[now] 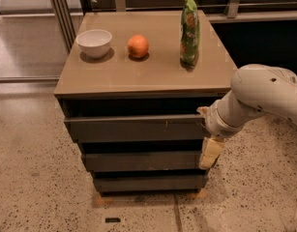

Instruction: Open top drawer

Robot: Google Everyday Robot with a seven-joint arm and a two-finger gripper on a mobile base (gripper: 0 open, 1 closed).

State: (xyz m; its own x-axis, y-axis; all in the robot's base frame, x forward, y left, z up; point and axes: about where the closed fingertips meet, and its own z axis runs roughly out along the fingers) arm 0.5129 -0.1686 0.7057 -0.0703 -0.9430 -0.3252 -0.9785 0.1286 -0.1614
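The top drawer [133, 128] is the widest of three dark grey fronts under the tan cabinet top, with small pale scratches right of centre. It stands out a little from the cabinet body, with a dark gap above it. My gripper [210, 153] hangs at the drawer stack's right front corner, its pale fingers pointing down beside the middle drawer [143, 160]. The white arm reaches in from the right, its wrist next to the top drawer's right end.
On the cabinet top [153, 74] stand a white bowl [94, 42], an orange [138, 46] and a green chip bag [189, 29]. The bottom drawer [150, 182] sits lowest. Speckled floor lies around; metal posts stand at the back left.
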